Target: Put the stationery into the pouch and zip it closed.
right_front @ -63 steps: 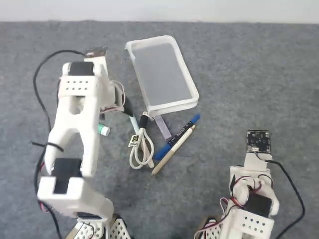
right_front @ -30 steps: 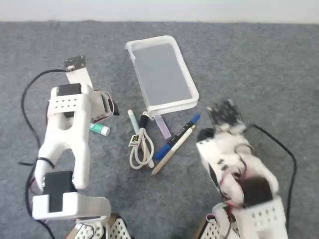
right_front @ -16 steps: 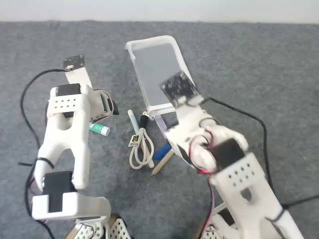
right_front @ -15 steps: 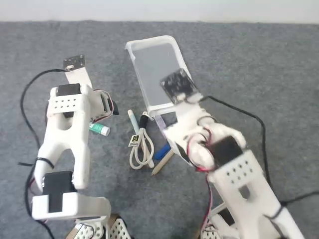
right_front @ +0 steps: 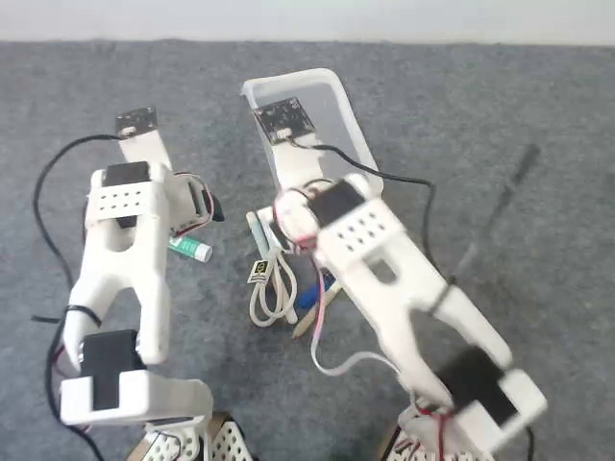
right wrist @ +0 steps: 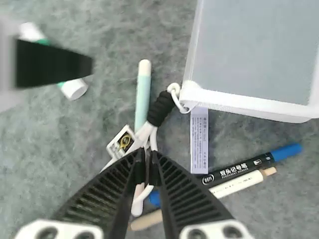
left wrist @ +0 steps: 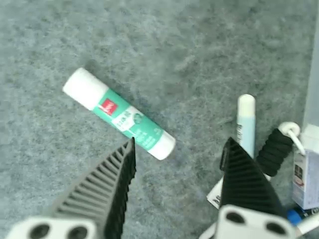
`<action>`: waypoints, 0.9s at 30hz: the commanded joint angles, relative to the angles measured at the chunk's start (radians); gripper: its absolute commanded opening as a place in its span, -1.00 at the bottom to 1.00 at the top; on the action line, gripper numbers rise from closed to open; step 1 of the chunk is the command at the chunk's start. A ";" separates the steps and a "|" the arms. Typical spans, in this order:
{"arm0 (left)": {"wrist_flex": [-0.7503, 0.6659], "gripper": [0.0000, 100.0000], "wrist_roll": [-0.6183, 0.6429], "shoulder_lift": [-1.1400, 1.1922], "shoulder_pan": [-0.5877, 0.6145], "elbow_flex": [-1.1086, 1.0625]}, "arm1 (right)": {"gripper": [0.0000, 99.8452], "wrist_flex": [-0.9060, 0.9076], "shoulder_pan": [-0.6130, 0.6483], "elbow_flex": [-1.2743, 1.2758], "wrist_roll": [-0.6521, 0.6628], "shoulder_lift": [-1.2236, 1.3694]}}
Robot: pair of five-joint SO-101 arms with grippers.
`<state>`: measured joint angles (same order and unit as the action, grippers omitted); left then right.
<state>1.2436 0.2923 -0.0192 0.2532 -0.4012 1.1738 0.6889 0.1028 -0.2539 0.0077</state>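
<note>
Hovering over cable (right wrist: 160, 114), right end effector (right wrist: 146, 157) closed

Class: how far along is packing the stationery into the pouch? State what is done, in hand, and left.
Done: nothing; the glue stick, pale pen, blue marker, pencil and cable all lie outside the pouch. In hand: nothing held; the open left gripper hangs by the glue stick, the right gripper over the cable. Left: load everything, then zip.
</note>
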 commanded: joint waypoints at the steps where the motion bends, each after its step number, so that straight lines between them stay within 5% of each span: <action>1: -0.020 -0.49 0.008 -0.044 0.003 0.007 | -0.80 -0.008 0.025 -0.114 -0.071 0.090; 27: -0.023 -0.49 0.008 -0.038 -0.002 0.007 | -0.75 -0.131 0.059 -0.233 -0.110 0.453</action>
<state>1.2436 0.2877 -0.0192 0.2516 -0.4012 1.0740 0.7411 -0.0721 -0.3552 0.4603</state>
